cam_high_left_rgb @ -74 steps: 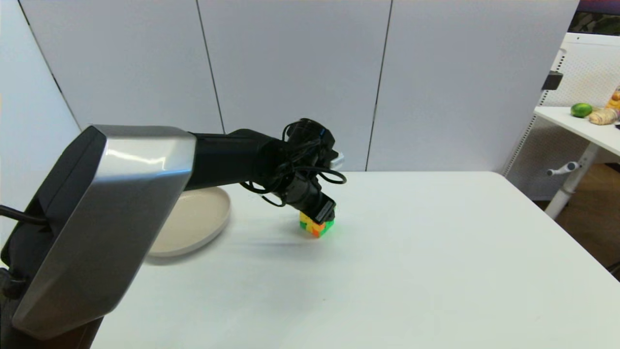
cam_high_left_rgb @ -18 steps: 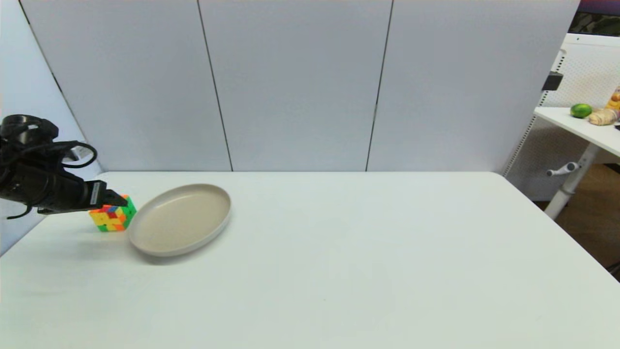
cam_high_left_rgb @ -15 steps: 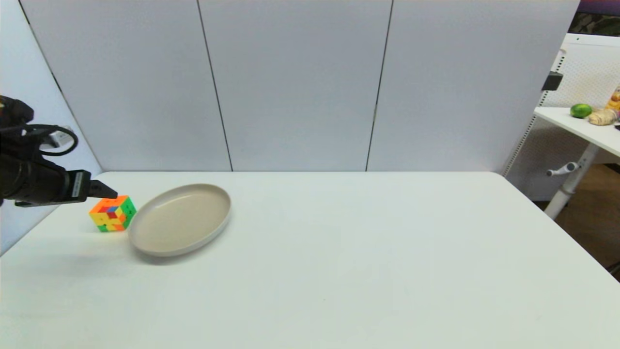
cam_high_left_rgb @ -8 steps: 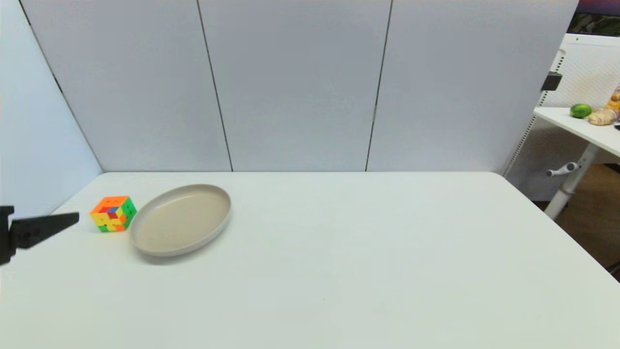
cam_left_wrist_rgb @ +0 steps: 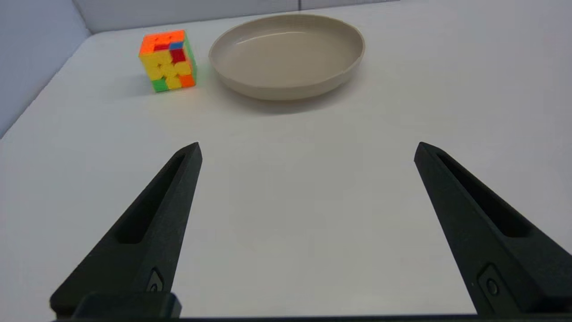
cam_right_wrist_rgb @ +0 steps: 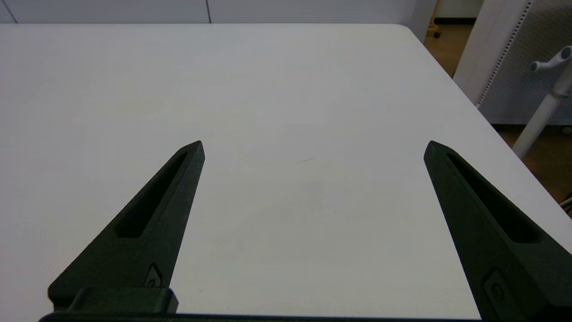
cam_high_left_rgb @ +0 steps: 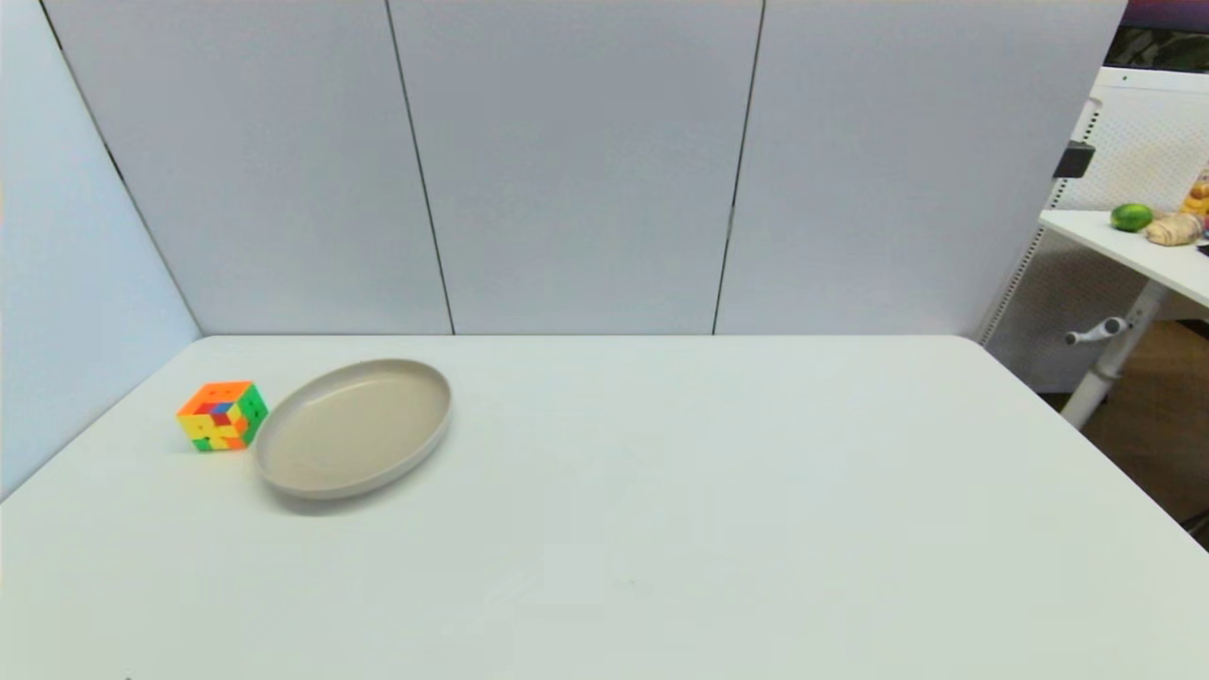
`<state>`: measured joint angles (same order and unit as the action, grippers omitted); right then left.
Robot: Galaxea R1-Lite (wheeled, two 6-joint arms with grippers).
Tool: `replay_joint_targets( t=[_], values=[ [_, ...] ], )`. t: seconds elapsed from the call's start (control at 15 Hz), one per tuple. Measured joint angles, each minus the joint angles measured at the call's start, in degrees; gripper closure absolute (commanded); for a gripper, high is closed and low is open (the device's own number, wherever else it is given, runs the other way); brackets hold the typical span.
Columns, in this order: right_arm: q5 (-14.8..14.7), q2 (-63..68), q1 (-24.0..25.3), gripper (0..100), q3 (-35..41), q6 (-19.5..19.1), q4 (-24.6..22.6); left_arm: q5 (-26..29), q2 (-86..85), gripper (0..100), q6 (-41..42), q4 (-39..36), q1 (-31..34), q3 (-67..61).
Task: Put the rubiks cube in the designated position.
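The cube [cam_high_left_rgb: 222, 416] sits far left on the table [cam_high_left_rgb: 661, 510], just left of the plate [cam_high_left_rgb: 353, 439]. Both grippers, left [cam_left_wrist_rgb: 306, 150] and right [cam_right_wrist_rgb: 313, 147], are wide open, holding nothing. The cube looks light and hard; grab two flat sides.

A beige plate [cam_high_left_rgb: 353, 430] lay on the left part of the white table [cam_high_left_rgb: 661, 529], its bowl bare. Grey panels [cam_high_left_rgb: 567, 161] stood behind the table. To the far right, a second table [cam_high_left_rgb: 1133, 247] carried a lime [cam_high_left_rgb: 1131, 216] and a ginger root [cam_high_left_rgb: 1174, 228].
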<state>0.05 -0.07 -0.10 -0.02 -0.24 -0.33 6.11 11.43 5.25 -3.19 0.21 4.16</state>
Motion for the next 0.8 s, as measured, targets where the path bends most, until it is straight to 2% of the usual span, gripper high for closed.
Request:
replay_joint_targets(
  t=[0.2, 0.4, 0.8],
  values=[
    [0.0, 0.0, 0.0, 0, 0.0, 0.0, 0.0, -4.9, -8.3, 0, -0.5, 3.1, -0.5, -3.4],
    [0.0, 0.0, 0.0, 0, 0.0, 0.0, 0.0, -5.9, -10.8, 0, -4.8, 3.1, -0.5, -4.0],
    [0.0, 0.0, 0.0, 0, 0.0, 0.0, 0.0, -6.0, -11.6, 0, -5.2, 3.1, -0.5, -4.2]
  ],
)
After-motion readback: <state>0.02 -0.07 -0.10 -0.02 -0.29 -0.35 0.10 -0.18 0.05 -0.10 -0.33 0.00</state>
